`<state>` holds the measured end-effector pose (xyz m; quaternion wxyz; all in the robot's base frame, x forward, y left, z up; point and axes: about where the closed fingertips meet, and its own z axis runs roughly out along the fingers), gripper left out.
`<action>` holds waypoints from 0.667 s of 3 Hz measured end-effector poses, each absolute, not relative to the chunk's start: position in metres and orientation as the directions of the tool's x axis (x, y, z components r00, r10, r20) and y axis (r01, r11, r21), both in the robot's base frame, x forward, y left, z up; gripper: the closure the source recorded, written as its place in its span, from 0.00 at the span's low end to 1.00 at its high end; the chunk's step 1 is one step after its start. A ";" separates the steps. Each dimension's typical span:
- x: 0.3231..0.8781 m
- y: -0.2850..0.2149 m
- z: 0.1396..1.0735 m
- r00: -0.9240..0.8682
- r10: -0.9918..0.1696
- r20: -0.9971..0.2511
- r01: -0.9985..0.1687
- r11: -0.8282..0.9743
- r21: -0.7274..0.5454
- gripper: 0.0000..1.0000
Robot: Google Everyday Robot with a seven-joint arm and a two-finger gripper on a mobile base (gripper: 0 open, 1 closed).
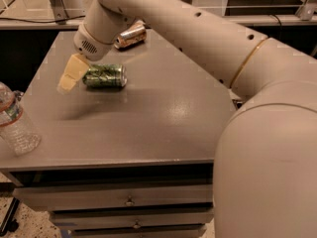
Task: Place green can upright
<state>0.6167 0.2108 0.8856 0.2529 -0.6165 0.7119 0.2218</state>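
The green can (pixel 105 76) lies on its side on the grey table top (pixel 148 113), left of the middle, with pale markings on its shiny green wall. My gripper (pixel 71 74) hangs from the white arm just left of the can, its pale yellow fingers pointing down and to the left, close to the can's left end. Nothing shows between the fingers.
An orange-copper can (pixel 131 36) lies on its side at the back of the table, behind my wrist. A clear plastic bottle (pixel 15 121) stands at the table's left front edge. Drawers run below the table top. My arm crosses the right side of the view.
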 end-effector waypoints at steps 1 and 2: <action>0.626 0.206 0.865 -0.065 -0.799 -0.597 -0.993 0.112 -0.043 0.00; 0.635 0.197 0.850 -0.024 -0.827 -0.562 -0.994 0.081 -0.077 0.00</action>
